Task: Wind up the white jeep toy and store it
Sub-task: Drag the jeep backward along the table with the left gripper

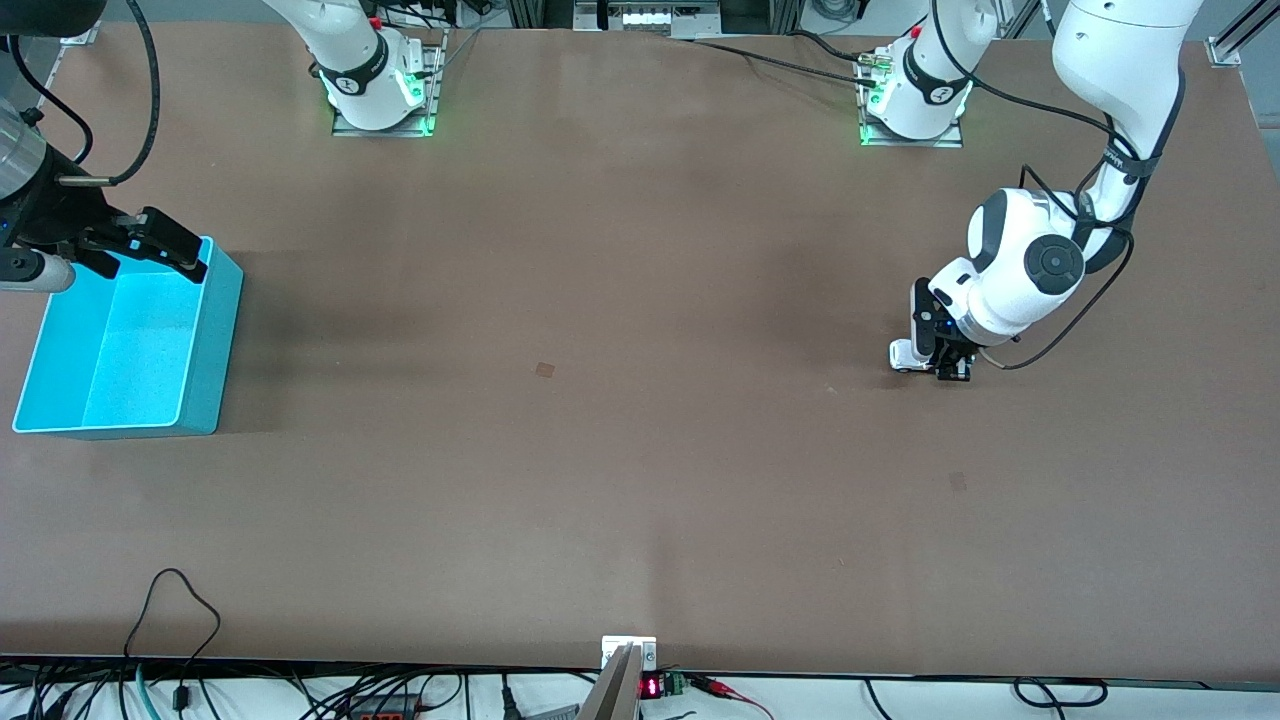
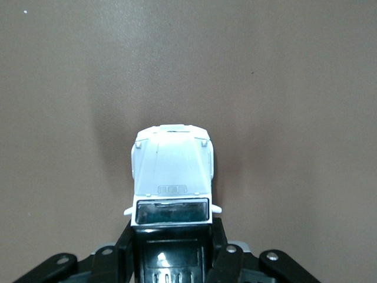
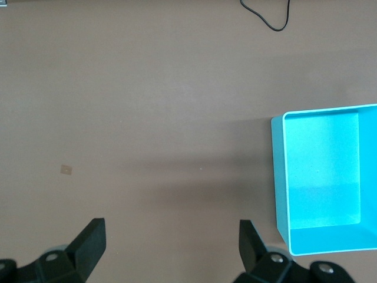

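Observation:
The white jeep toy [image 1: 904, 355] stands on the brown table near the left arm's end. In the left wrist view its white hood [image 2: 172, 168] points away from the gripper. My left gripper [image 1: 950, 366] is down at the table, shut on the jeep's black rear top, with a finger [image 2: 125, 244] pressed against each side; in the left wrist view the gripper [image 2: 172, 247] is low in the frame. The cyan bin [image 1: 215, 340] stands at the right arm's end of the table. My right gripper [image 1: 165, 248] hangs open and empty over the bin's edge; it also shows in the right wrist view [image 3: 171, 242], beside the bin [image 3: 279, 177].
A small tan mark [image 1: 545, 369] lies mid-table. A black cable loop [image 1: 180, 600] lies at the table edge nearest the front camera and shows in the right wrist view [image 3: 268, 17]. The arm bases [image 1: 380, 95] stand along the edge farthest from that camera.

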Action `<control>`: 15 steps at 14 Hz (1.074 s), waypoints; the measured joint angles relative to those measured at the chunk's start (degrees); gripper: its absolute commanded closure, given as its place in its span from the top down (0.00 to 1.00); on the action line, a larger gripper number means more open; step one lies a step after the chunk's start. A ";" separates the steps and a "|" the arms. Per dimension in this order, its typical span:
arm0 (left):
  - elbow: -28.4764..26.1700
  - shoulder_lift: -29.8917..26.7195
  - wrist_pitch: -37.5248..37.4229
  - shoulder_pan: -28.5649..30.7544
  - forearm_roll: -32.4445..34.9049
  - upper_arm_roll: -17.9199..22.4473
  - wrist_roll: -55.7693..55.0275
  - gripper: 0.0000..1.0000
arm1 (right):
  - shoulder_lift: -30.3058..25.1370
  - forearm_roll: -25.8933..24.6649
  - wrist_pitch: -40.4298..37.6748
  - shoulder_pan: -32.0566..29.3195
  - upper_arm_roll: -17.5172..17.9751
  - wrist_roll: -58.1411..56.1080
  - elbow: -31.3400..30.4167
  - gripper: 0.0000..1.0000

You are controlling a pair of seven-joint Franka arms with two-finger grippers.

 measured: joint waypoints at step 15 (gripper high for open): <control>-0.14 -0.05 -0.36 6.81 0.00 -0.37 0.79 0.08 | 0.30 0.00 -0.02 0.00 -0.01 0.00 0.00 1.00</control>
